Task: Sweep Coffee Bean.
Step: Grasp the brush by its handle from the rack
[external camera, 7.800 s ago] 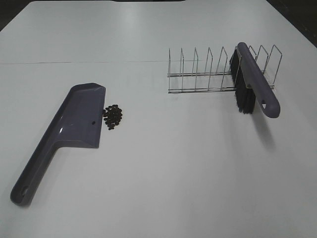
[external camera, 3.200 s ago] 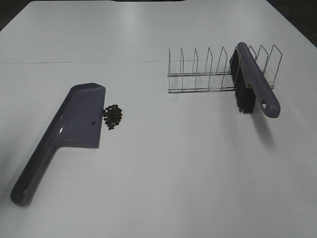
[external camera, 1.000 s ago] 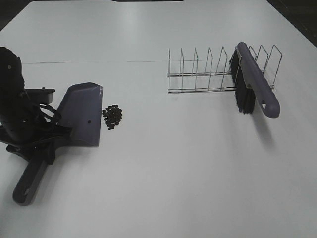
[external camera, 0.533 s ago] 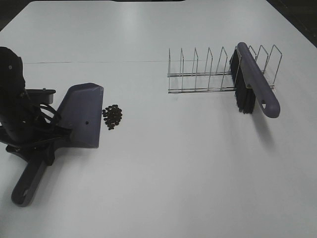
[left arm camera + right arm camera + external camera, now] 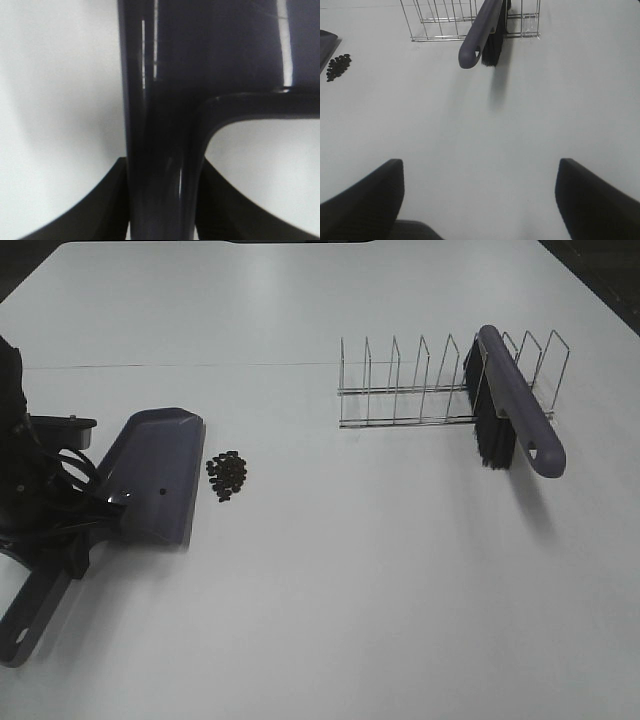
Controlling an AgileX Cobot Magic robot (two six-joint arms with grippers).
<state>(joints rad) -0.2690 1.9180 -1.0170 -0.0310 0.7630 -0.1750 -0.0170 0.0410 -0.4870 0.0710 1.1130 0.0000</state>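
Observation:
The purple dustpan (image 5: 150,472) sits at the left with its blade edge a short gap from the small pile of dark coffee beans (image 5: 228,476). My left gripper (image 5: 85,532) is shut on the dustpan's handle where it meets the pan. The left wrist view shows the handle (image 5: 160,125) clamped between the two black fingers (image 5: 105,200). The purple brush (image 5: 516,412) with black bristles leans in the wire rack (image 5: 420,390) at the right. My right gripper (image 5: 480,200) is open and empty, well short of the brush (image 5: 482,35). The beans (image 5: 337,66) lie far off to its side.
The white table (image 5: 350,590) spreads around everything. The wire rack (image 5: 445,20) has several empty slots beside the brush. A corner of the dustpan (image 5: 325,40) shows at the edge of the right wrist view.
My left arm came in and gripped the dustpan handle. In the last second the dustpan has shifted left, away from the beans, and its handle end has swung left. Brush and beans have not moved.

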